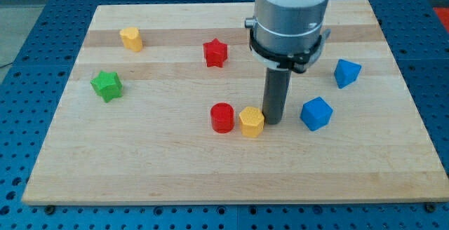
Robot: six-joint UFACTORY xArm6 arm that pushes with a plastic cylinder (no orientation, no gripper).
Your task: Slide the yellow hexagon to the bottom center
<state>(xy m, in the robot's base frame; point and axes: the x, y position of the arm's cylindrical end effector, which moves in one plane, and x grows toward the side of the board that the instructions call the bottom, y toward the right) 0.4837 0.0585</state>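
The yellow hexagon (251, 121) lies a little below the board's middle, touching or almost touching the red cylinder (222, 118) on its left. My tip (273, 121) rests on the board right against the hexagon's right side. The rod rises from there to the grey arm body at the view's top.
A second yellow block (131, 38) sits at the top left. A green star (106, 85) is at the left. A red star (215, 52) is above the middle. Two blue blocks lie at the right, one (316, 113) near my tip and one (346, 73) higher. The wooden board (231, 181) ends near the view's bottom.
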